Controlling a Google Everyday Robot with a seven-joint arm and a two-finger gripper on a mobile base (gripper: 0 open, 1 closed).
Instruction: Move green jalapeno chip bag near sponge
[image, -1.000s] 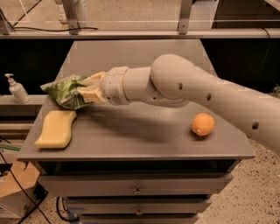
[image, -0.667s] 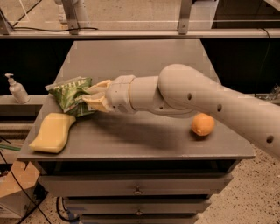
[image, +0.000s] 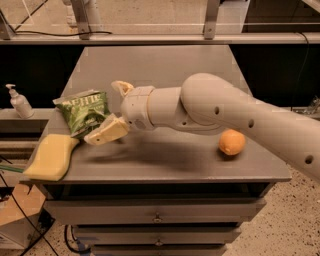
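Observation:
The green jalapeno chip bag lies flat on the grey table at its left side, white lettering at its top. The pale yellow sponge lies just in front and to the left of it, at the table's front left corner, partly over the edge. The bag's lower corner almost touches the sponge. My gripper is open just to the right of the bag. One finger points at the bag's lower right edge, the other is behind. Nothing is held.
A round orange fruit sits on the right of the table near the front. A pump bottle stands on a lower shelf off the left. A rail with posts runs behind the table. Drawers are below.
The gripper was shut on the bag and carried it towards the sponge. Now the fingers have opened, the bag lies on the table and the gripper is still beside it.

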